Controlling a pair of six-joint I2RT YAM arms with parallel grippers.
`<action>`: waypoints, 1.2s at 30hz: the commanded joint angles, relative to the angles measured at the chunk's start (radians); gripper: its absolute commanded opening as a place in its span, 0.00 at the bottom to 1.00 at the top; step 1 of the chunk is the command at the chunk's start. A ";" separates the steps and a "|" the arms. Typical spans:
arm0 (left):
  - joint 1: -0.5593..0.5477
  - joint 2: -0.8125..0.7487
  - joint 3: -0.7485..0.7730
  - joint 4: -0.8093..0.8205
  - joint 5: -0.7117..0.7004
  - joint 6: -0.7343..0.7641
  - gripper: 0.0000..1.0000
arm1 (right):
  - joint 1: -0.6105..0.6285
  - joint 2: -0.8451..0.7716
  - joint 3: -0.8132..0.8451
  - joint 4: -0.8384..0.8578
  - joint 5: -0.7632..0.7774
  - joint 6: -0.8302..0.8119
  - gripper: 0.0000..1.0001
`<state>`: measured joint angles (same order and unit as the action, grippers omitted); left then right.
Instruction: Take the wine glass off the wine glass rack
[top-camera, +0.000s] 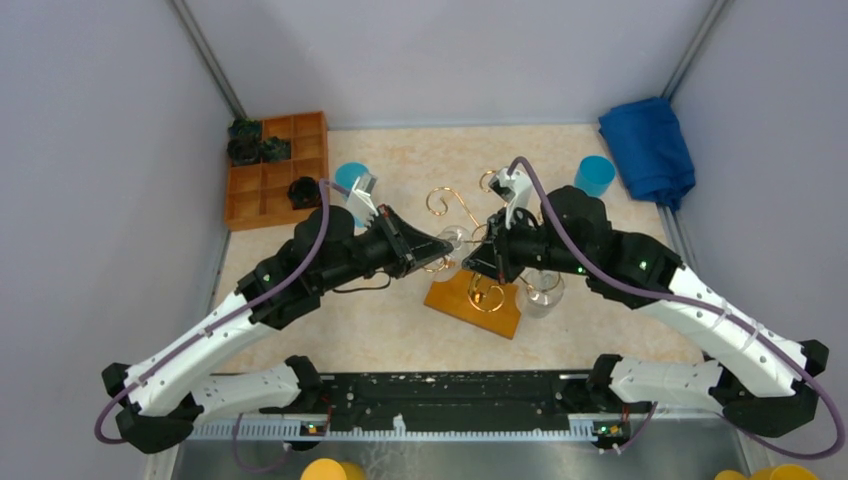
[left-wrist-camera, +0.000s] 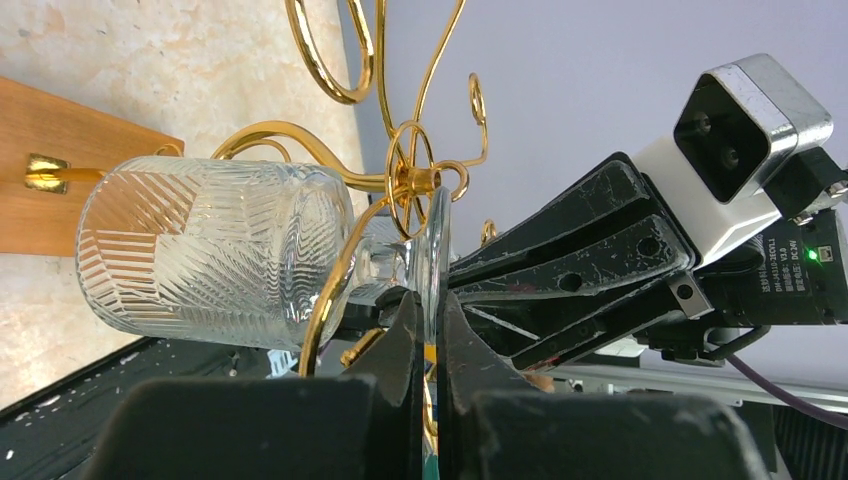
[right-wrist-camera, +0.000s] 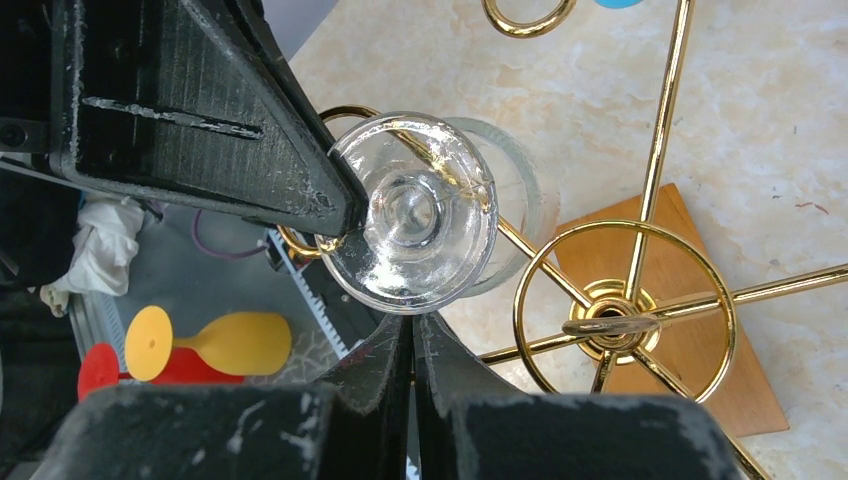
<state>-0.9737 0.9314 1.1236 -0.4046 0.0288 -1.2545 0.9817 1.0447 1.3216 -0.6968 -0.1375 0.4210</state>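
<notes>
The gold wire wine glass rack (top-camera: 462, 215) stands on its orange-brown wooden base (top-camera: 470, 300) in the middle of the table. A clear patterned wine glass (left-wrist-camera: 210, 250) hangs on one rack arm, its bowl hanging down. Its round foot (right-wrist-camera: 410, 225) faces the right wrist camera. My left gripper (left-wrist-camera: 428, 305) is shut on the rim of that foot, seen edge-on between the fingers; from above it is left of the rack (top-camera: 440, 243). My right gripper (right-wrist-camera: 412, 325) is shut, its tips at the foot's lower rim, with nothing seen between them; from above it is right of the glass (top-camera: 487, 262).
A second clear glass (top-camera: 543, 290) is at the rack's right side. An orange compartment tray (top-camera: 275, 170) with dark items is back left. Two blue cups (top-camera: 350, 178) (top-camera: 595, 175) and a blue cloth (top-camera: 648, 148) are at the back. Yellow and red plastic goblets (right-wrist-camera: 215, 340) lie off the table's near edge.
</notes>
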 joint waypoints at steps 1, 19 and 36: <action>-0.055 0.034 0.068 -0.032 0.124 0.014 0.00 | 0.006 0.046 0.039 0.081 0.057 0.003 0.00; -0.056 -0.008 -0.056 0.223 0.126 -0.159 0.00 | 0.005 0.069 0.067 0.057 0.071 -0.010 0.00; -0.101 -0.070 -0.084 0.223 0.105 -0.213 0.00 | -0.008 0.070 0.057 0.057 0.065 -0.009 0.00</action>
<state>-1.0115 0.8974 1.0454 -0.2955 -0.0566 -1.3697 0.9787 1.0763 1.3579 -0.7231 -0.1112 0.4137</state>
